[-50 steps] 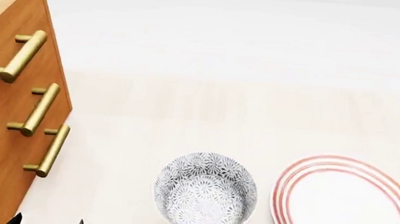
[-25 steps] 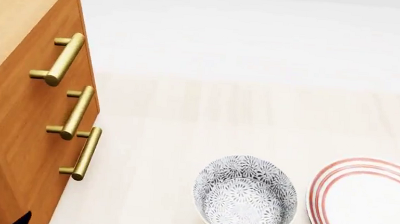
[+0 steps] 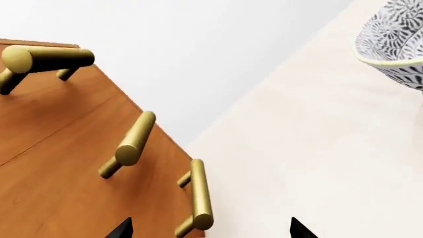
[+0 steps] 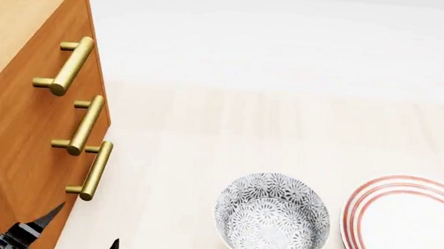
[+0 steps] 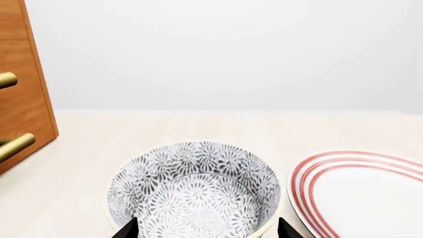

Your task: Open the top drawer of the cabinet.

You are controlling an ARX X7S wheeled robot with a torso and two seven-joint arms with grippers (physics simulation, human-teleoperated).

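Note:
The cabinet (image 4: 11, 164) stands at the left, its orange-brown front carrying three brass bar handles. The top drawer (image 4: 62, 25) sits flush under the lighter wood top, with its handle (image 4: 65, 66) highest of the three. In the left wrist view the top drawer (image 3: 53, 104) and its handle (image 3: 46, 59) are the farthest from my fingertips. My left gripper (image 4: 82, 231) is open and low beside the cabinet, holding nothing. The lowest handle (image 3: 198, 198) lies ahead of the left gripper (image 3: 210, 230), untouched. My right gripper (image 5: 207, 230) is open, just short of the bowl.
A patterned grey-and-white bowl (image 4: 273, 219) stands on the pale floor in front of the right gripper. A white plate with red rings (image 4: 405, 225) lies to its right. The middle handle (image 4: 83, 124) sits between the other two. A white wall rises behind.
A second ago the head view shifted, so the cabinet sits further right in it. Since half a second ago the left gripper has risen into view beside the cabinet's lower front.

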